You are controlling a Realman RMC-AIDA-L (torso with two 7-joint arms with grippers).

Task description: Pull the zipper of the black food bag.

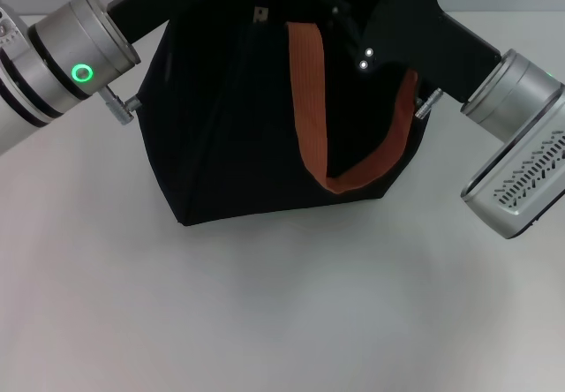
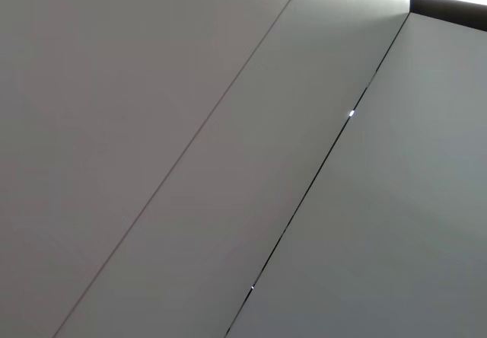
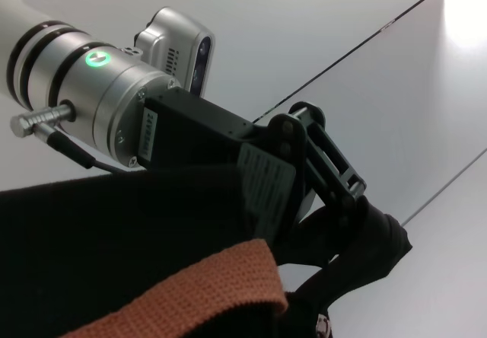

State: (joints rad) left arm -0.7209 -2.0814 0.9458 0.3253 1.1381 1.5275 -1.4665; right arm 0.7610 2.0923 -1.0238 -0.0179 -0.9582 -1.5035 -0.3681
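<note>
Standing on the white surface point(image 1: 265, 321), the black food bag point(image 1: 238, 145) has an orange-brown strap point(image 1: 307, 92) hanging down its front. The left gripper point(image 3: 346, 201) is pinching bag fabric at the top edge, apparently near the zipper, which is hidden. The right gripper's state cannot be determined; it sits at the bag's top right.

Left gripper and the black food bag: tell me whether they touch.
Touching. The right wrist view shows the left gripper pinching a fold of the black food bag fabric between its fingers.
</note>
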